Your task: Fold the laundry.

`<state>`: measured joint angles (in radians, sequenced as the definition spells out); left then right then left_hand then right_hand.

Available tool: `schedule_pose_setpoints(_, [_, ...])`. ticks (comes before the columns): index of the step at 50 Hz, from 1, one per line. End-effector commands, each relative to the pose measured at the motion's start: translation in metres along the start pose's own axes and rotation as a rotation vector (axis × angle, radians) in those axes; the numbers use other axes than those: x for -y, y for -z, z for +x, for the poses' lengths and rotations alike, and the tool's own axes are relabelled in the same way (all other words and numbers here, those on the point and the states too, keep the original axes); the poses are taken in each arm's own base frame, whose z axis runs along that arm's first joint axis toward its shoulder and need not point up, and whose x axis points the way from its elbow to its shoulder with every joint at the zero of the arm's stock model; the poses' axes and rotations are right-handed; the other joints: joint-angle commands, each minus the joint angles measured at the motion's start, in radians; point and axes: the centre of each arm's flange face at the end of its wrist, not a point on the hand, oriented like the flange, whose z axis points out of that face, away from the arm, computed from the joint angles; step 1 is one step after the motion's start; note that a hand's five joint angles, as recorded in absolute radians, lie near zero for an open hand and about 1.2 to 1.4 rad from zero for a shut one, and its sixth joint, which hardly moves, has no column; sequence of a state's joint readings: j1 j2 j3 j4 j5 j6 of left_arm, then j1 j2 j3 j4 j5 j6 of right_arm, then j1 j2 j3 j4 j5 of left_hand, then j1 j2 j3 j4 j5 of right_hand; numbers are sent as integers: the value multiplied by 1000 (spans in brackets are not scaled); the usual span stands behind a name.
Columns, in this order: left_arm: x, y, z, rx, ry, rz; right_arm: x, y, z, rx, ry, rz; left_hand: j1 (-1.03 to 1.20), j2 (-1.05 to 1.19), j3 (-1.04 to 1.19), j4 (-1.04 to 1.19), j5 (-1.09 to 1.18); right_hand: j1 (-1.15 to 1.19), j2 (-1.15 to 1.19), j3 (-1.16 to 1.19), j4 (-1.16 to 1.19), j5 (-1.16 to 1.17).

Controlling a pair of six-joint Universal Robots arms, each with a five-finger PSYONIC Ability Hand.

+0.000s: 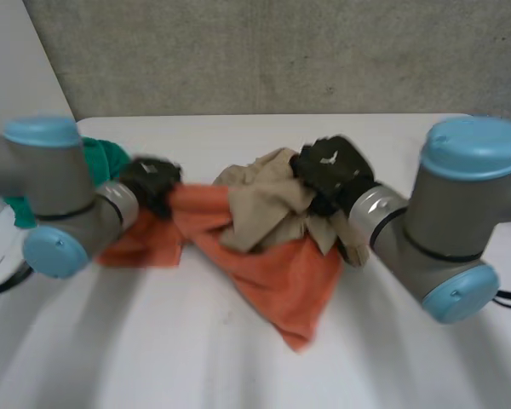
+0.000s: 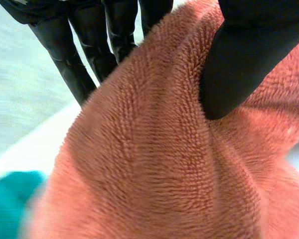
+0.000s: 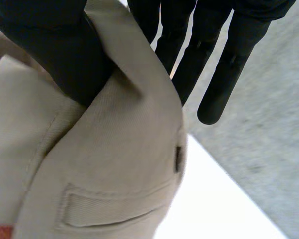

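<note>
- Currently mid-sort by my read: two pieces bunched in one heap at the middle of the table (image 1: pixel 238 366); nothing flat, nothing folded yet
- left hand (image 1: pixel 151 183) is on the orange terry towel (image 1: pixel 281 273), at the end of it nearest the left arm; thumb (image 2: pixel 239 64) dug into the pile on one side, straight fingers (image 2: pixel 74 74) on the far side; towel clamped between them
- right hand (image 1: pixel 332 170) is on the beige garment (image 1: pixel 264 204), at the heap's right-hand top; thumb (image 3: pixel 60 50) presses a fold of it against straight fingers (image 3: pixel 224 79) behind; a pinch, not a full wrap
- cloth by that hand shows a welt pocket (image 3: pixel 109 211) and a button; probably trousers or shorts, can't confirm
- beige garment sits crumpled on top of the towel; towel spreads out underneath, one corner trailing toward the near table edge
- why held this way, my judgement: one hand per piece, hands well apart, so the two can be drawn apart and one laid out alone; the edge grip on the towel suits spreading it afterwards
- teal cloth (image 1: pixel 111 158) lies behind the left arm, just beside the towel's end; can't tell if they touch; not in play
- risk: the beige pinch holds a single fold; terry pile may drag the garment along, or the fold may slip out
</note>
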<state>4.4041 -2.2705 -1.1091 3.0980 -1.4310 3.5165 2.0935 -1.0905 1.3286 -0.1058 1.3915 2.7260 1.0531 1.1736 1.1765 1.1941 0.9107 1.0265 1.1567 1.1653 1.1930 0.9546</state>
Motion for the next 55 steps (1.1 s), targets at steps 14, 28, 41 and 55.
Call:
schedule_pose_setpoints(14, [35,-28,-200,701,-79,220,-8,-2,-8,44,11,-37,343,223,220,202,311,370,240,231,203,267])
schedule_pose_setpoints(28, [19,-35,-165,626,-90,183,-25,1,-36,117,34,-102,-879,-999,-1002,-1020,-911,370,240,231,203,267])
schedule_pose_setpoints(41, [62,53,-49,260,-43,229,12,29,-28,193,19,-56,-879,-999,-1002,-1020,-911,-852,-982,-991,-1018,-955])
schedule_pose_setpoints(55, [41,124,58,-90,114,50,1,56,74,-59,-202,-267,-879,-999,-1002,-1020,-911,-852,-982,-991,-1018,-955])
